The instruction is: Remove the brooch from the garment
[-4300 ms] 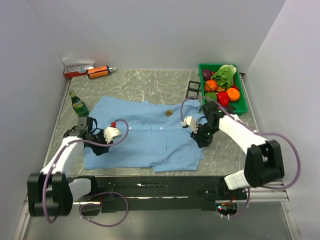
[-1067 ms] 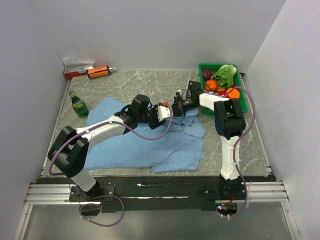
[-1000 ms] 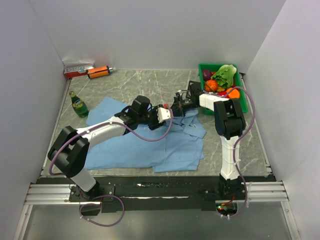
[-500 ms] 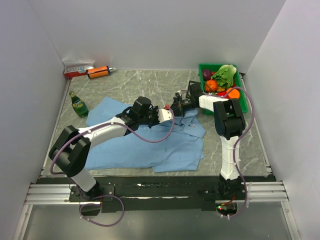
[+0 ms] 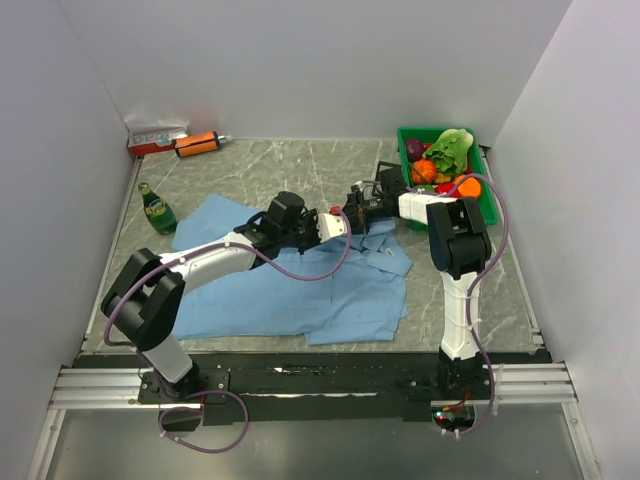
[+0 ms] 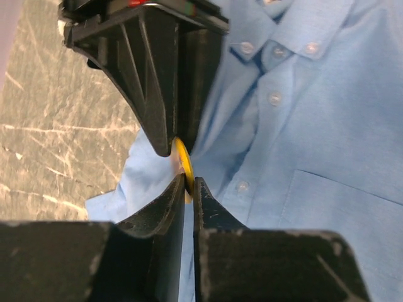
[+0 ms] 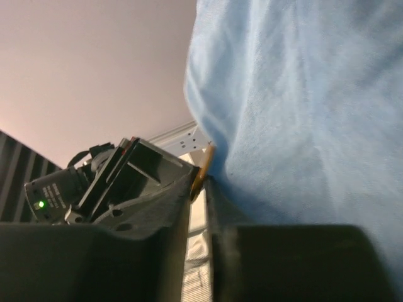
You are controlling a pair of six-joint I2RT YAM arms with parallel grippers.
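Observation:
The light blue garment (image 5: 280, 290) lies spread on the marble table, and its collar area is lifted where the two grippers meet. The brooch (image 6: 181, 157) is a thin gold disc seen edge-on. My left gripper (image 6: 187, 179) is shut on its lower edge. In the top view the left gripper (image 5: 338, 220) faces the right gripper (image 5: 354, 214) tip to tip, and the brooch is hidden there. My right gripper (image 7: 200, 182) has its jaws slightly parted, with the brooch (image 7: 203, 165) at the tips, leaning on one finger. Blue cloth (image 7: 302, 94) hangs beside it.
A green bin (image 5: 488, 205) of vegetables stands at the back right, close behind the right arm. A black frame (image 5: 385, 176) lies next to it. A green bottle (image 5: 156, 208) stands at the left of the shirt. An orange item (image 5: 197, 144) and a box (image 5: 156, 136) lie at the back left.
The left gripper has closed onto the brooch. The right gripper's jaws, shut a second ago, have parted a little. Both arms have come together toward the back.

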